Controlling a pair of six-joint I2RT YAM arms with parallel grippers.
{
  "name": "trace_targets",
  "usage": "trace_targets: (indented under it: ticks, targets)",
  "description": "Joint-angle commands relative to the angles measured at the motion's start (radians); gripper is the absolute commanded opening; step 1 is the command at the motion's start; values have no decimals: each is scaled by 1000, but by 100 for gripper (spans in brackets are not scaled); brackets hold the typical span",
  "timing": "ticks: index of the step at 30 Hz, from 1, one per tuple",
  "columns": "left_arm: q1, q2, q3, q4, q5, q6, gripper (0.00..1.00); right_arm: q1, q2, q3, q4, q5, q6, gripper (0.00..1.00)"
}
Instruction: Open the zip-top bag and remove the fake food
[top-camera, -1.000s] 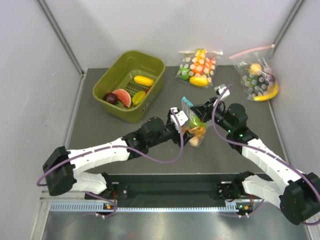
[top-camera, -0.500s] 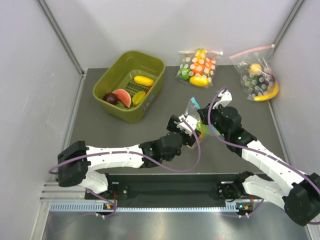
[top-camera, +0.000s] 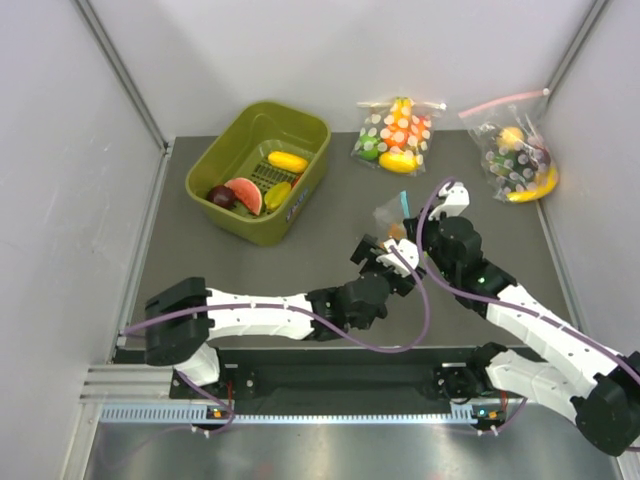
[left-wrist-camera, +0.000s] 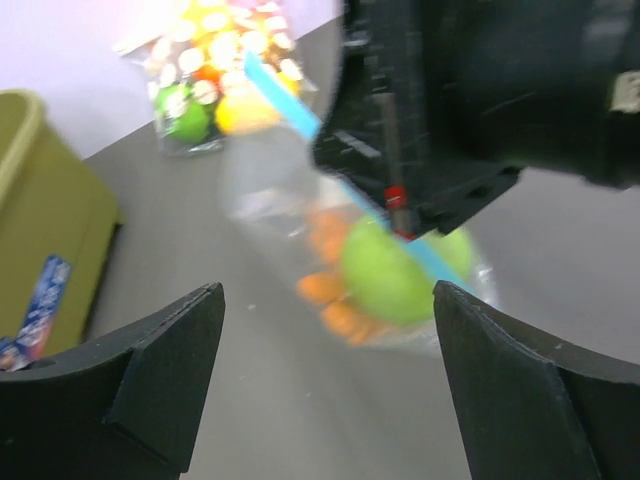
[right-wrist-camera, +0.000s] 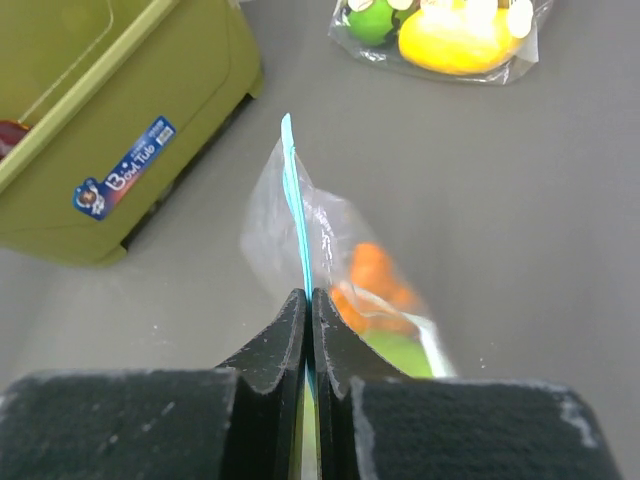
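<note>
Since a second ago the left gripper has spread wider and holds nothing, while the zip-top bag has shifted slightly to the right, its blue strip pinched in the tightly closed right gripper. From the left gripper (the free one) the bag lies straight ahead, strip slanting across, fake food inside.

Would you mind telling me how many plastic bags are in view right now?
3. The zip-top bag is pinched by its blue strip in the right gripper, mid-scene; the centre dotted bag lies at the back; the corner dotted bag sits back right. None seems hidden.
</note>
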Motion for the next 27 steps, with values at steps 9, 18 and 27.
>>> trace_targets:
  ticks: [9, 18, 27]
  targets:
    - [140, 69, 64, 37, 259, -291, 94, 66, -40, 50, 1, 65, 42, 0]
    - [189, 155, 121, -16, 362, -339, 89, 87, -37, 36, 15, 60, 70, 0]
    - [209, 187, 144, -87, 377, -360, 10, 89, -43, 16, 38, 41, 80, 0]
